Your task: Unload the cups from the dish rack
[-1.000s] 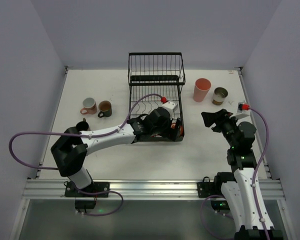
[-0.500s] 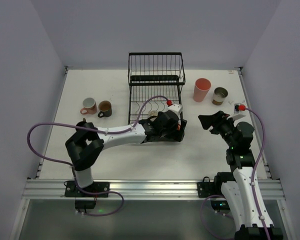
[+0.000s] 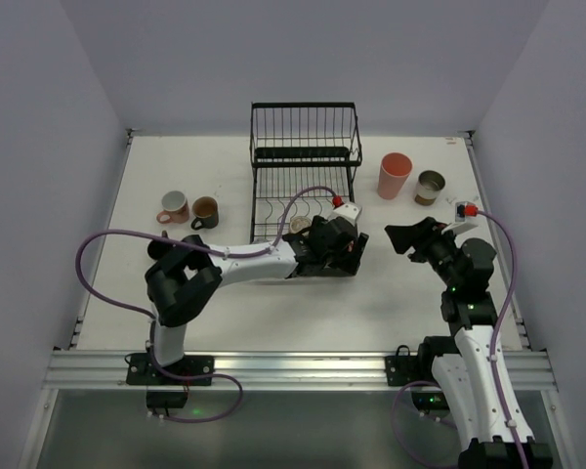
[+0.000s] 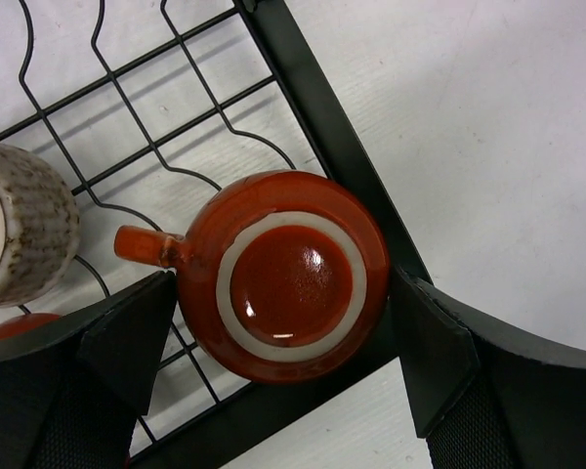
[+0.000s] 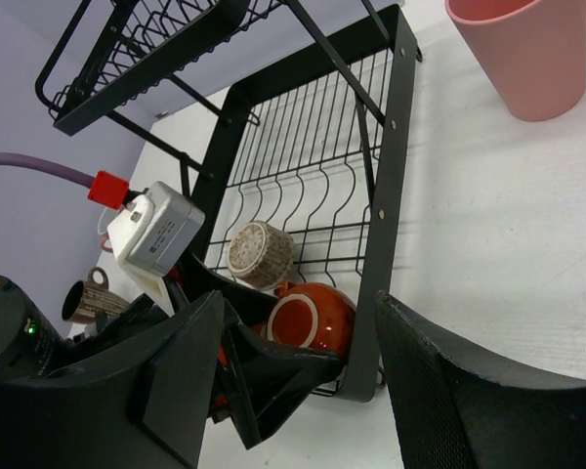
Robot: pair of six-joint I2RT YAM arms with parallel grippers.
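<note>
Left gripper (image 4: 285, 293) is wide open and holding nothing. It straddles the orange-red cup (image 4: 291, 276), which sits squarely between the two fingers (image 4: 127, 342).

- The cup is upside down, foot ring facing the wrist camera, so its axis runs straight along the tool's approach line.
- It sits in the corner of the dish rack (image 3: 303, 153) tray nearest the arm bases, tight against the frame bar (image 4: 322, 107). That bar passes under the far-side finger.
- The handle (image 4: 142, 244) sticks out sideways toward the other finger, just past its tip and slightly off the closing line. This is the relation that matters. As the jaws close, that finger probably meets the cup wall beside the handle root, but the margin looks thin. A small wrist roll away from the handle would be safer.
- Whether the fingertips are already low enough on the wall, I can't tell from above.

A speckled beige cup (image 4: 20, 225) lies on its side in the tray, beyond the handle-side finger. It is apart from the orange-red one, so it should not interfere.

Right gripper (image 3: 407, 237) has its jaws apart and nothing in them. It hangs over bare table outside the rack and faces the same corner. The left arm is the nearer one by far, so this pick is its job.

The pink tumbler (image 3: 395, 175) and a grey-beige cup (image 3: 431, 186) stand on the table beyond the right gripper.
</note>
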